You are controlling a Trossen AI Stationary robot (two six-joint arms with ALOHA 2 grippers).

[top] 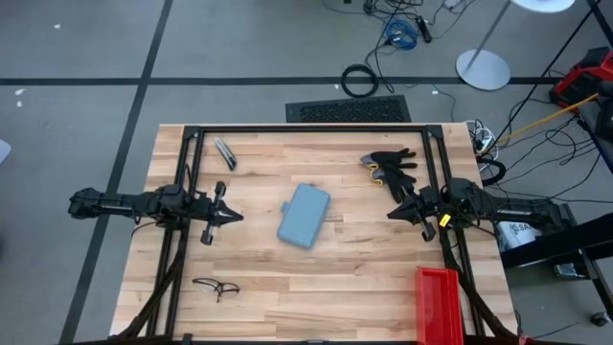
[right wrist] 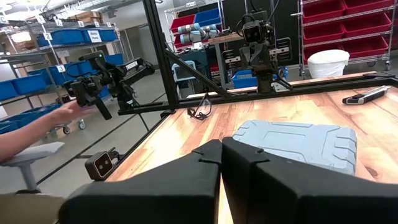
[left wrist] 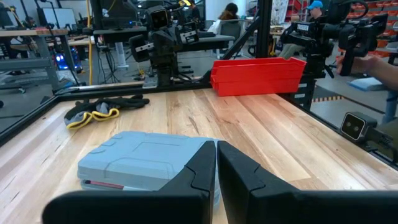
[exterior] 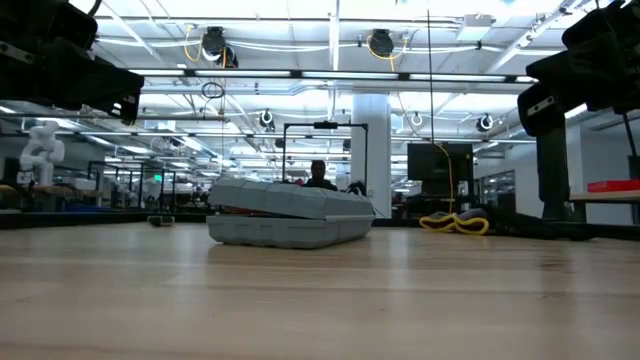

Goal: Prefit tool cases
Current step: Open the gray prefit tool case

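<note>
A blue-grey tool case (top: 305,215) lies flat and skewed near the middle of the wooden bench (top: 287,287), its lid down but, seen from bench height, sitting slightly proud along one side where a thin line of red shows in the seam. The left pincer (top: 233,217) hangs above the bench toward its left edge, fingers drawn nearly together and holding nothing, its tips pointing at the case with a clear gap of bare wood between them. The right pincer (top: 393,213) hangs toward the right edge, fingers pressed shut and empty, likewise aimed at the case and apart from it. The case looks to be a stiff moulded shell, light for its bulk and smooth enough to slide on the wood if pushed from one side only; its ribbed edges and rounded corners seem the surest places to take hold, one pincer on each long side. Black and yellow gloves (top: 390,164) lie near the far right corner, a red bin (top: 439,305) at the near right corner, and glasses (top: 216,287) near the near left.
</note>
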